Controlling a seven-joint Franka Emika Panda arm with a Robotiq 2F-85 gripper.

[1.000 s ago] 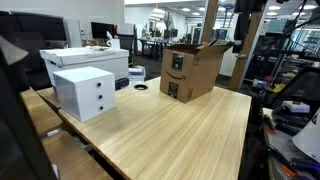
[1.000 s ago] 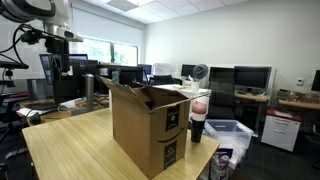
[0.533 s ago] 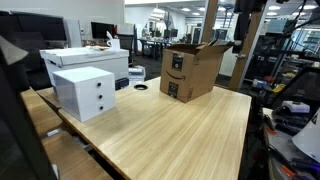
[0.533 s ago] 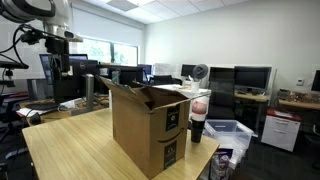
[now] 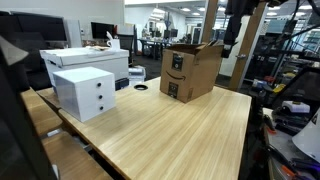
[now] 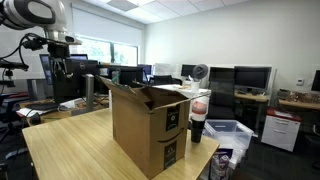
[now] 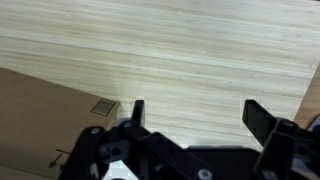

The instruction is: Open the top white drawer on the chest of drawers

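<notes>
The claw stands spread as wide as it goes, its two dark fingers well apart with nothing between them but bare wood. In the wrist view it hangs over the counter, just beside the cardboard box, whose brown side fills the lower left corner of that view.

In an exterior view the arm comes down from the top of the picture, just to the right of the cardboard box, touching nothing.

The chest of drawers sits on the counter well apart from the cardboard box, off to that box's left in this view and nearer the counter's edge. It stands upright. The top white drawer is shut, its front flush with the lower drawer beneath it, and each front carries a small dark knob. A larger white lidded storage box rises just behind the chest, also left of the cardboard box.

In an exterior view the cardboard box stands in front with its flaps up, and the chest cannot be seen there
</notes>
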